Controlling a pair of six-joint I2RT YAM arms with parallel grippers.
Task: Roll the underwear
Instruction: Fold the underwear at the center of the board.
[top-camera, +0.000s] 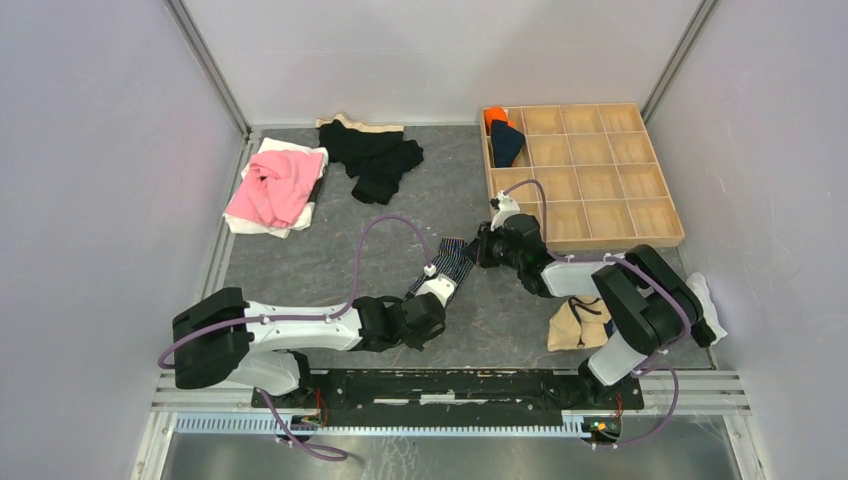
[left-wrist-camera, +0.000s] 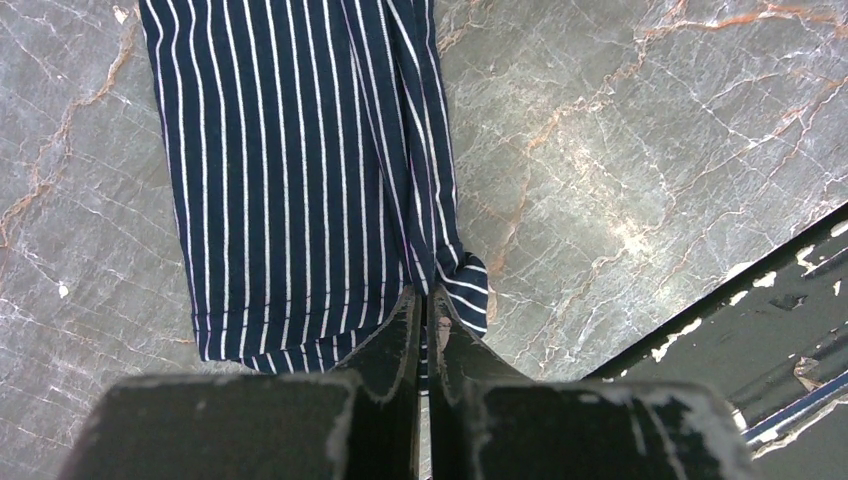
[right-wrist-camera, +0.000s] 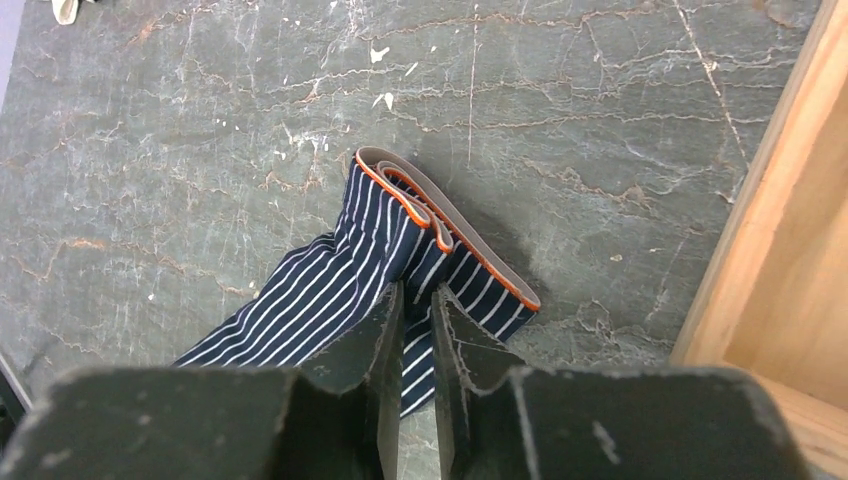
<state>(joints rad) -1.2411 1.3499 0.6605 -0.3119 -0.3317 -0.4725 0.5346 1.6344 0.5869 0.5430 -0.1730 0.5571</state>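
Your left gripper (left-wrist-camera: 425, 298) has its jaws pressed together, clamped on the near corner of the navy cloth briefs (top-camera: 455, 261) with thin pale stripes. The briefs lie flat in a narrow strip at the middle of the grey marbled table (top-camera: 330, 262), running from that pinched hem towards 1 o'clock.

Your right gripper (right-wrist-camera: 412, 297) sits at the far end of the strip, just behind the folded grey waistband (right-wrist-camera: 462, 231) with its orange edging. Its jaws stand slightly apart with striped cloth showing in the gap. You cannot tell from these views whether they pinch it.

The light wooden compartment tray (top-camera: 575, 106) sits at 2 o'clock from the briefs, close beside the right gripper. A crumpled pink garment (top-camera: 272, 185) lies at 10 o'clock and a heap of plain black garments (top-camera: 378, 158) at 11 o'clock. A small tan cloth (top-camera: 575, 322) lies at 4 o'clock, by the right arm's base.
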